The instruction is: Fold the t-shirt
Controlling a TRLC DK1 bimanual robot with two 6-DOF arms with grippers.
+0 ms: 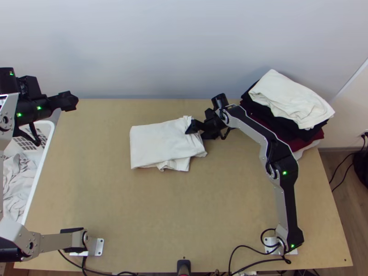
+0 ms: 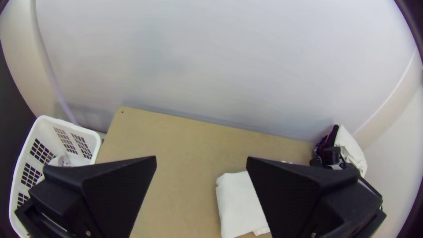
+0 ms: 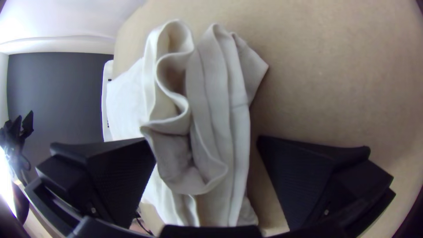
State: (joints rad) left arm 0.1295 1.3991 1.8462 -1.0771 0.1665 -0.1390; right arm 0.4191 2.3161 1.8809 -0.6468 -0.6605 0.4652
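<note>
T-shirt (image 1: 161, 142) lay folded, one end uneven, near the middle of the table (image 1: 184, 207). Right gripper (image 3: 202, 142), fingers parted, straddled that layered end, presumably to pinch or square it. Left gripper (image 2: 201, 159), fingers spread, was positioned well apart, likely preventing obstruction.

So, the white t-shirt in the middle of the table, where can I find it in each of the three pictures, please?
Top view: the white t-shirt is near the centre, by the right end effector.
Left wrist view: farther off, partly behind the left end effector's finger that is away from the basket.
Right wrist view: close up, between the fingers, partly hidden.
Shared landmark: the wooden table beneath it.
</note>
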